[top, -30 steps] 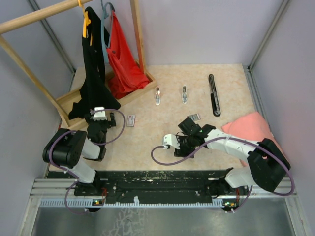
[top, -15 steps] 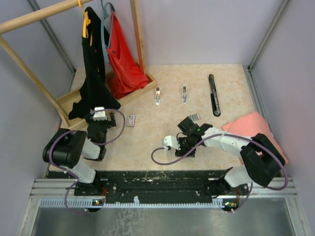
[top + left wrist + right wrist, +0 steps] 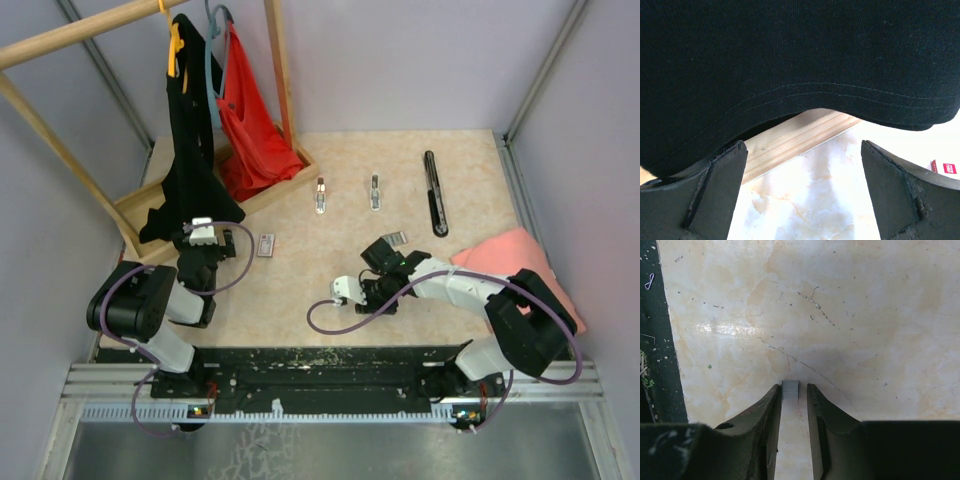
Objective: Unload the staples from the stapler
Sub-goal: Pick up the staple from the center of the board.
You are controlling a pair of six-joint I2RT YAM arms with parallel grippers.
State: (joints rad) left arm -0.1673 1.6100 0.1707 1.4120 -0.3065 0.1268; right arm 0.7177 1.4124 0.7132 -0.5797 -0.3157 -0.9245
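Note:
The black stapler lies stretched out on the far right of the table, away from both arms. A short grey strip of staples lies flat on the table between the fingertips of my right gripper. The strip touches the left finger, and a thin gap shows at the right finger. Seen from above, my right gripper is low over the table's near middle and hides the strip. My left gripper stands wide open with nothing in it, just under the hem of a black garment.
Two small silvery clips lie at mid table. A red-and-white box sits near the left arm. A pink cloth lies at the right edge. The wooden rack holds a red garment. The table's dark near edge is close.
My right gripper's jaws have narrowed around the staple strip and its arm has shifted a little to the left. The left arm has not moved.

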